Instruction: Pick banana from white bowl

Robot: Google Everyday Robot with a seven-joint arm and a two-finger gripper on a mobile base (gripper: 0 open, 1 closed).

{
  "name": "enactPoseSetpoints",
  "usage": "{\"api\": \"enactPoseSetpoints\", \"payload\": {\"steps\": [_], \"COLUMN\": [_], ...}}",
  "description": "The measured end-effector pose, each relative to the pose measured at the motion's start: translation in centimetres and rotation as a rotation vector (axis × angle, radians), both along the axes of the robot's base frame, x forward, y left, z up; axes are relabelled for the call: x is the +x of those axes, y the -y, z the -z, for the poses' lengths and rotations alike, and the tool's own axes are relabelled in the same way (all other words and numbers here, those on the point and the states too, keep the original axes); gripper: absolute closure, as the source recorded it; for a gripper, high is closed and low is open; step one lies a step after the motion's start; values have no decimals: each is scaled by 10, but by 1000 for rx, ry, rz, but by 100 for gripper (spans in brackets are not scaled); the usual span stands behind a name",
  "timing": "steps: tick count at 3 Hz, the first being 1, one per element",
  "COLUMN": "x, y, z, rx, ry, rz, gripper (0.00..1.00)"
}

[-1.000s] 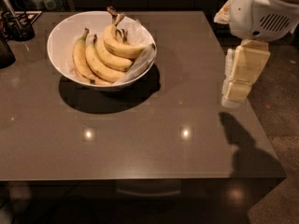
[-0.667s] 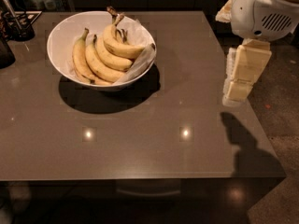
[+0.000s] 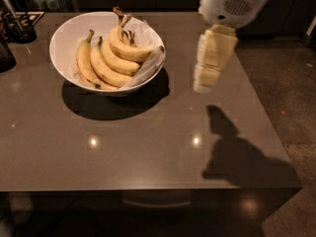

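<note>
A: One cam view. Bowl (image 3: 63,43) sits far-left on the worktop (image 3: 148,157). It's white and glossy, w/ crumpled paper (image 3: 148,65) spilling over its right rim.

B: And the banana (image 3: 129,51)?

A: In the bowl, top of the pile, twd the back-right. Plump, strongly curved, long brownish stem sticking up past the rim. It lies across the slimmer bananas (image 3: 94,68), which run along the bowl's left-front side.

B: Touching them?

A: Yep, resting right on them. The claw is apart from it.

B: Where's the claw (image 3: 203,83) exactly?

A: Off to the right of the bowl, not touching it. It hangs in the air over the worktop, pointing down w/ a slight lean to the left. Cream-coloured, under the white arm housing (image 3: 232,4) at the top edge.

B: Wide or narrow?

A: Can't tell from this angle, it reads as one pale block.

B: Anything else on screen?

A: Arm shadow (image 3: 237,154) falls on the worktop's right-front part. Bowl shadow (image 3: 108,105) is dark under and in front of the bowl. Two light glints (image 3: 93,142) show on the surface, nearer the front. A dark holder (image 3: 19,28) w/ utensils stands at the far-left corner, beside the bowl but not touching it.
</note>
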State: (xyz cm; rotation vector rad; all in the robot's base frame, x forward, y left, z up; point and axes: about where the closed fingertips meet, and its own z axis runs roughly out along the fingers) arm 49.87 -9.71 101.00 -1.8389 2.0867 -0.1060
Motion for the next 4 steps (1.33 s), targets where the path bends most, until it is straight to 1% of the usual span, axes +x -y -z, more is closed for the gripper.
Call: {"api": "enactPoseSetpoints", "payload": {"steps": [1,2,3,4], "x": [38,45,54,78], "y": [-23,-35,-50,-78], "z": [8,7,8,5], "rx": [-53,-45,-3,17], "ry": [-30,-15,-13,-45], "rz": [89,83,78,105], "gripper": [0,0,0,0]}}
